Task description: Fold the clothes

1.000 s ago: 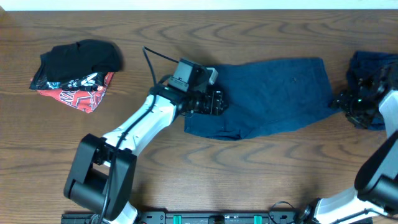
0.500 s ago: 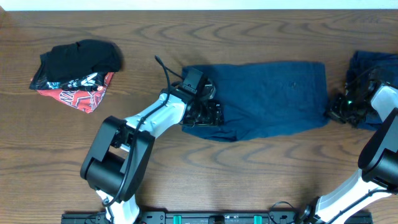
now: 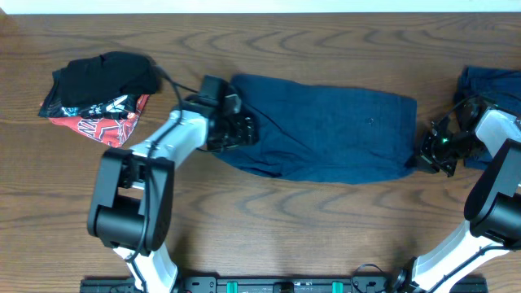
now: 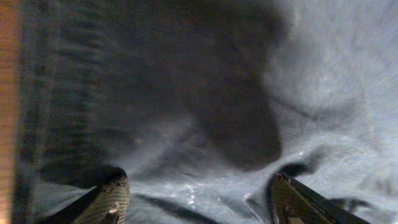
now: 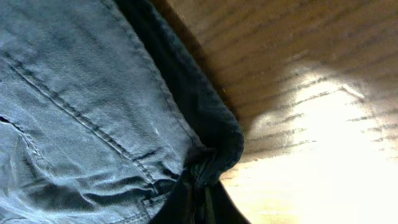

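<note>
Wide navy shorts (image 3: 326, 130) lie spread across the middle of the table. My left gripper (image 3: 236, 130) rests on their left end. In the left wrist view its fingers (image 4: 109, 202) stand far apart on wrinkled navy fabric (image 4: 323, 74), so the left gripper (image 4: 202, 202) is open with cloth lying flat between the tips. My right gripper (image 3: 421, 155) is at the shorts' lower right corner. In the right wrist view the right gripper (image 5: 200, 196) is shut on the dark rolled hem of the shorts (image 5: 74, 93).
A black garment (image 3: 106, 73) lies on a red-black-white printed one (image 3: 102, 118) at the far left. Another navy piece (image 3: 488, 81) lies at the right edge, behind the right arm. Bare wooden table (image 3: 285, 236) runs along the front.
The shorts have slid left across the table. My left gripper moved left with their left end. My right gripper shut on the right corner and followed leftward.
</note>
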Robot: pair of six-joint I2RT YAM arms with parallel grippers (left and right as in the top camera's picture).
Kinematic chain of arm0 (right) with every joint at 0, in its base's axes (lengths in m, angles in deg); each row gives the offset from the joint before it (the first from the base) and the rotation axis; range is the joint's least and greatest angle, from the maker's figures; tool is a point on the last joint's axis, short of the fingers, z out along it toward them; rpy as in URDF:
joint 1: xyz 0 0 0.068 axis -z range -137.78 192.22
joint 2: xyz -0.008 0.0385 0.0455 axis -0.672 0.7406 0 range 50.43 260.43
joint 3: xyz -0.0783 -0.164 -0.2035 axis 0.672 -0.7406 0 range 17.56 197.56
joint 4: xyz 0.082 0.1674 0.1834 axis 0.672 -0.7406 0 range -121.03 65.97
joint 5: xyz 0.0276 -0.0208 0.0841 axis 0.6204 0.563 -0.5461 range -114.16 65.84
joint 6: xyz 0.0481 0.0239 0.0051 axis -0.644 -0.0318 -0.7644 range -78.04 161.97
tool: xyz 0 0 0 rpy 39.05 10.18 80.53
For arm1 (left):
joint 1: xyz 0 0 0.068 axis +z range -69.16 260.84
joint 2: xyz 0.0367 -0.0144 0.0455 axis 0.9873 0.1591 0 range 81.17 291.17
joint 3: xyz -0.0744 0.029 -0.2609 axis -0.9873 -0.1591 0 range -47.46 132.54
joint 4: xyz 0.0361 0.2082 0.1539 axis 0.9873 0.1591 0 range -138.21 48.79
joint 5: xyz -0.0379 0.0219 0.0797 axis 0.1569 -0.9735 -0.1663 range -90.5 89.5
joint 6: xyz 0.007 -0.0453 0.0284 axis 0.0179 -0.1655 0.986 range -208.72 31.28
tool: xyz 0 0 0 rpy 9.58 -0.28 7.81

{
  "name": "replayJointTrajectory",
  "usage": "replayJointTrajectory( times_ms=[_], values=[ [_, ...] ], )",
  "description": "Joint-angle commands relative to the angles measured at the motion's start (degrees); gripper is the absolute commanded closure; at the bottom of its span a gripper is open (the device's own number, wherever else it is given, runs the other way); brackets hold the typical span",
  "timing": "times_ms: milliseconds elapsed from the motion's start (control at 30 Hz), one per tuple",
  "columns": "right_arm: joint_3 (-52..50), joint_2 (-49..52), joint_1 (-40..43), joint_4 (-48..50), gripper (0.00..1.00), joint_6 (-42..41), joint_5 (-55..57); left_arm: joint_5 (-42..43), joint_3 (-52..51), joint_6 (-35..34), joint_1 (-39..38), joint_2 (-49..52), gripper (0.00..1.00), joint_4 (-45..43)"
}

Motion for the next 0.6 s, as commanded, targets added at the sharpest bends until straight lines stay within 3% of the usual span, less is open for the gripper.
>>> replayJointTrajectory(
  times_ms=[0,33,200,233,400,567],
  values=[
    [-0.3,0.7,0.9,1.6,0.88,0.6,0.4,8.5,0.1,1.0,2.3,-0.4,0.24,0.6],
    [-0.3,0.7,1.3,1.9,0.85,1.0,0.3,9.8,0.1,1.0,2.8,-1.2,0.24,0.7],
    [-0.2,0.7,4.4,4.2,0.25,3.1,0.0,10.8,0.1,4.0,3.1,-8.0,0.23,0.5],
    [-0.2,0.7,5.0,5.0,0.2,3.5,-0.5,10.8,0.1,4.4,3.0,-9.5,0.24,0.4],
    [-0.2,0.7,5.4,9.7,0.25,11.8,-4.8,10.5,0.1,3.6,2.5,-15.7,0.24,-0.5],
    [-0.3,1.3,3.6,10.4,0.26,17.3,-6.8,10.6,0.0,-0.2,0.9,-15.0,0.24,-0.6]
  ],
)
